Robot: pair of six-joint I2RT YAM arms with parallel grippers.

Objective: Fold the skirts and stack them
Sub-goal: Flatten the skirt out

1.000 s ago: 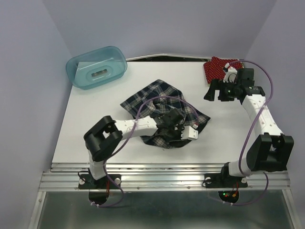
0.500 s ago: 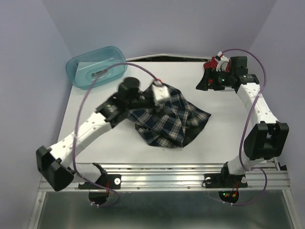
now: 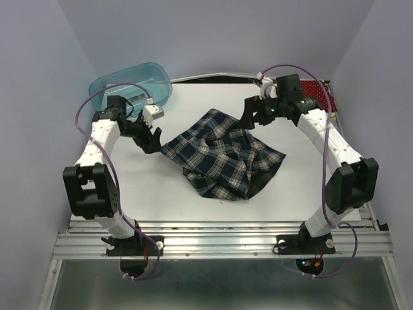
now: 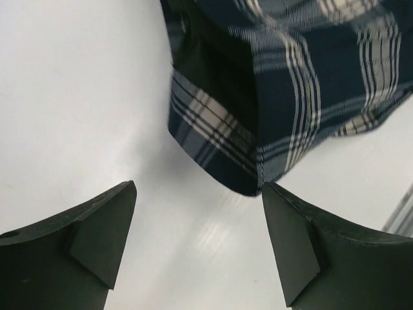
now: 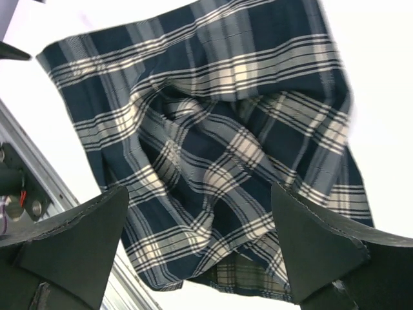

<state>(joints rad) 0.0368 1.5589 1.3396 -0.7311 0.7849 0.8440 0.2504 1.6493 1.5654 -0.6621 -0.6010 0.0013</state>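
Left gripper (image 4: 199, 194): jaws spread wide, nothing between them, only bare table (image 4: 77, 97) under the gap. Just ahead of its fingertips, not touching, is a folded-over corner of the plaid skirt (image 4: 290, 84); the cloth runs off away from the tool and to its right. In the top view the teal tub (image 3: 129, 90) sits close behind this wrist at the far left corner of the table. Right gripper (image 5: 200, 200): also spread wide and holding nothing, pointing down at the same skirt, which fills the view ahead of its fingers (image 5: 77, 239), rumpled with creases through the middle. Can't tell from the wrist view whether the fingertips touch the fabric. From the top view it sits at the skirt's far edge, and the skirt lies crumpled mid-table between the two tools. Red dotted skirt (image 3: 321, 95) is behind the right arm's wrist, at the far right corner, well apart from the plaid one.
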